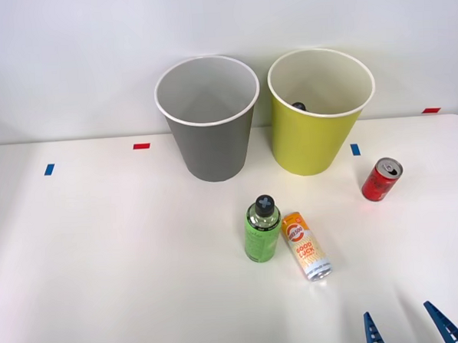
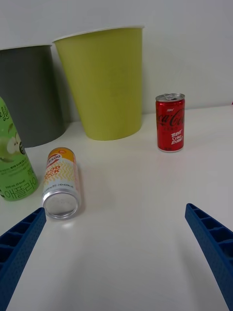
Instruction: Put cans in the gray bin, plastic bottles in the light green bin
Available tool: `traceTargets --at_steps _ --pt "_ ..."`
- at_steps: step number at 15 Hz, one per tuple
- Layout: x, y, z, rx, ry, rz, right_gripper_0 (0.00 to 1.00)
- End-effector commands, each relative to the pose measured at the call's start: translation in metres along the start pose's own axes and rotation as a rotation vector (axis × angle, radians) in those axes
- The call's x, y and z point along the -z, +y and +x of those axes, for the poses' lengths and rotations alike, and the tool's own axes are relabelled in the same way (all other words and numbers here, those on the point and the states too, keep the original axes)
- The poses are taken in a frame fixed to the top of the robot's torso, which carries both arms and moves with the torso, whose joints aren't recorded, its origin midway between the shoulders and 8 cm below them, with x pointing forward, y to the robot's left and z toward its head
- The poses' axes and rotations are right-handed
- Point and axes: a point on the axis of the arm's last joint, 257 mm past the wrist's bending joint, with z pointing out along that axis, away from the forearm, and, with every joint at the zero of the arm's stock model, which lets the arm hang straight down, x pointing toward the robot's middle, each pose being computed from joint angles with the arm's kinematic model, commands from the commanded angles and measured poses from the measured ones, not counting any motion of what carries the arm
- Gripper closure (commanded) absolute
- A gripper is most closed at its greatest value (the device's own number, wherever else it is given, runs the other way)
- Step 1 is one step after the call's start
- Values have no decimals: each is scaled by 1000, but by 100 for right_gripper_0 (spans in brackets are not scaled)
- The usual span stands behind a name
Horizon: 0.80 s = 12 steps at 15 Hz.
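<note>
White table: light green bin holds black-capped bottle.

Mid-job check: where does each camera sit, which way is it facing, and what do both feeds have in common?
Front view: above the arms, looking forward and down at the table; the open right gripper shows at the lower edge.
Right wrist view: low over the table, facing the bins; its blue fingers frame the picture.
Shared: gray bin, light green bin, red can, orange-white can, green bottle.
</note>
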Motion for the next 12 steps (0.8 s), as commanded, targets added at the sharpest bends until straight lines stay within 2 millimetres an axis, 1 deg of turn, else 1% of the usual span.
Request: traceTargets --at_steps 1,12 --pt "0 0 0 0 0 0 0" --pt "0 0 0 0 0 0 0"
